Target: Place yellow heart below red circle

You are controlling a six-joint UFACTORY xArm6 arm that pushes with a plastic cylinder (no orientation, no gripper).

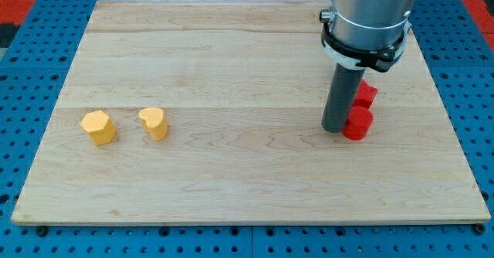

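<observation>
My tip (336, 130) rests on the wooden board (231, 49) at the view's right, touching or just beside the red circle (357, 124), which sits immediately to its right. A second red block (366, 95), shape unclear since the rod hides part of it, lies just up and right of my tip. Being a bare rod, my tip grips nothing and has hold of nothing.

The yellow heart (154, 123) is far off to my tip's left, at about the same height on the board, well apart from the red circle. A yellow block (99, 127) with a faceted, roughly hexagonal outline sits still farther left, near the heart but not touching it.

The heart looks untouched, so I judge the task to be at its start: the approach is the step in hand. The next move calls for travelling left across the bare wood, coming round to the heart's far left side without nudging the faceted block, then pushing it rightward to finish toward the view's bottom of the red circle.
</observation>
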